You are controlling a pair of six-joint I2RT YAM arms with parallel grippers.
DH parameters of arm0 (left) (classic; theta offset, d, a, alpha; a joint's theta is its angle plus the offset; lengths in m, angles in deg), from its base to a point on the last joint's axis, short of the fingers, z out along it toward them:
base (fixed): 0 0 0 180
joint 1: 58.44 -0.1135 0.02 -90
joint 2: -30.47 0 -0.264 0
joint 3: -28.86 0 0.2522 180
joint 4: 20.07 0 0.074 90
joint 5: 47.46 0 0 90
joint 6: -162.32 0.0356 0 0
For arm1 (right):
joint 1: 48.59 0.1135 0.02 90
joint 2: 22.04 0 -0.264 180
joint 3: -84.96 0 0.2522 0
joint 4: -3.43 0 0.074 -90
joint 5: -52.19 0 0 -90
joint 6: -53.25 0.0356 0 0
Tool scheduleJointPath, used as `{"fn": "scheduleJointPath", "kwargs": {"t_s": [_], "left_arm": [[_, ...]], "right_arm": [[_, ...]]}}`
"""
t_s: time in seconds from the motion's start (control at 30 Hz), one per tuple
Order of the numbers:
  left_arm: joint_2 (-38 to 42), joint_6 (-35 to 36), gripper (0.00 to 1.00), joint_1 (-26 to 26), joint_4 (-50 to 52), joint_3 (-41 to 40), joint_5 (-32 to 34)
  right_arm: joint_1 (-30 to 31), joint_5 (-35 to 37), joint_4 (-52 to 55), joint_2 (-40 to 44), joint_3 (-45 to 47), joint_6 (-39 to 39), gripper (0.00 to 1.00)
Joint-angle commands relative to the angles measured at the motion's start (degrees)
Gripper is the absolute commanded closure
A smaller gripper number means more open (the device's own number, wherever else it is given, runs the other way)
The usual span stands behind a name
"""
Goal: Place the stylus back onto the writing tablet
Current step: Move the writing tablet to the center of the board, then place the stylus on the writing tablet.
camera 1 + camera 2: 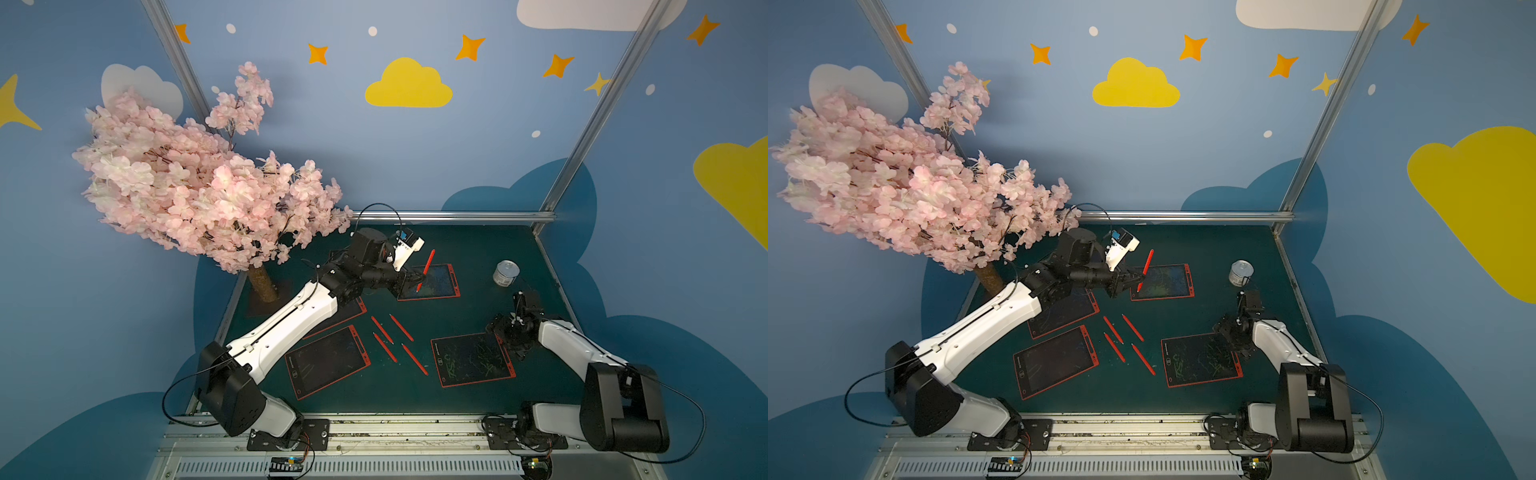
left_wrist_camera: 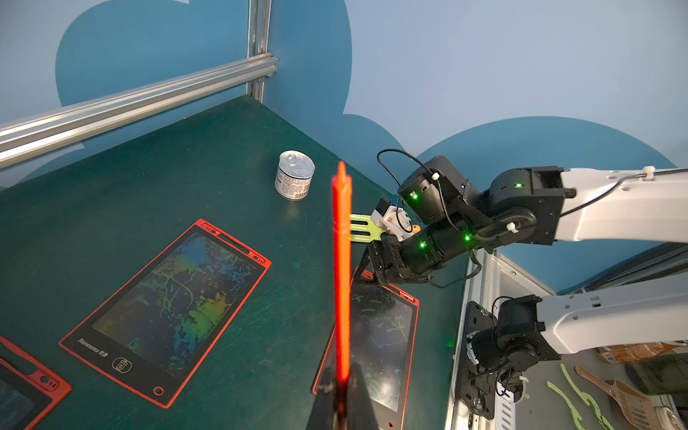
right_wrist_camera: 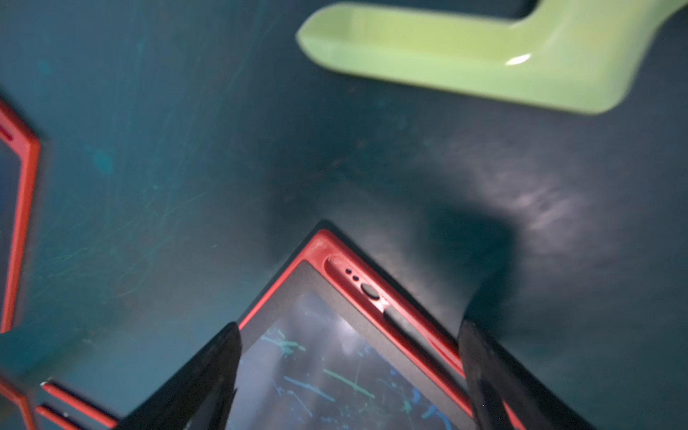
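My left gripper (image 1: pixel 415 279) (image 1: pixel 1136 279) (image 2: pixel 342 376) is shut on the lower end of a red stylus (image 1: pixel 426 270) (image 1: pixel 1145 270) (image 2: pixel 341 279). The stylus stands tilted over the left edge of the far writing tablet (image 1: pixel 432 282) (image 1: pixel 1167 282) (image 2: pixel 175 309), which is red-framed with colourful scribbles. My right gripper (image 1: pixel 509 336) (image 1: pixel 1231 332) (image 3: pixel 350 372) is open. It hangs low over the far right corner of the near right tablet (image 1: pixel 473 359) (image 3: pixel 335 372), with the empty stylus slot (image 3: pixel 372 294) between its fingers.
Several loose red styluses (image 1: pixel 399 345) lie mid-table. Three more tablets (image 1: pixel 328 361) (image 1: pixel 345 316) lie at the left, two partly under my left arm. A tin can (image 1: pixel 506 273) (image 2: pixel 294 175) stands far right. A blossom tree (image 1: pixel 199 187) overhangs the back left corner.
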Motion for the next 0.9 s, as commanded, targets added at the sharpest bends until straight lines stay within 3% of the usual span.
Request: {"fn": "scheduleJointPath", "kwargs": {"t_s": [0.0, 0.27, 0.37, 0.6, 0.7, 0.87], "left_arm": [[0.80, -0.72, 0.97, 0.03, -1.47, -0.41, -1.57], [0.61, -1.41, 0.97, 0.13, -2.05, -0.71, -2.45], [0.48, -1.80, 0.97, 0.12, -2.91, -1.10, -3.46], [-0.85, -3.32, 0.97, 0.42, -4.45, -1.72, -5.38], [-1.73, -5.17, 0.97, 0.78, -4.80, -1.67, -4.36], [-4.48, -9.82, 0.97, 1.27, -5.84, -1.38, -4.68]], "right_arm": [[4.34, -1.70, -0.86, -0.13, 1.99, 6.78, 0.11], [12.71, 2.14, 0.23, 3.85, 2.42, 13.88, 0.12], [13.04, 4.53, 3.97, 4.72, -0.10, 10.60, 0.12], [15.86, 3.11, 6.69, 7.83, -7.39, -6.65, 0.15], [17.58, 1.05, 8.88, 10.64, -10.50, -11.01, 0.21], [18.48, -3.08, 11.72, 15.71, -15.66, -10.86, 0.39]]}}
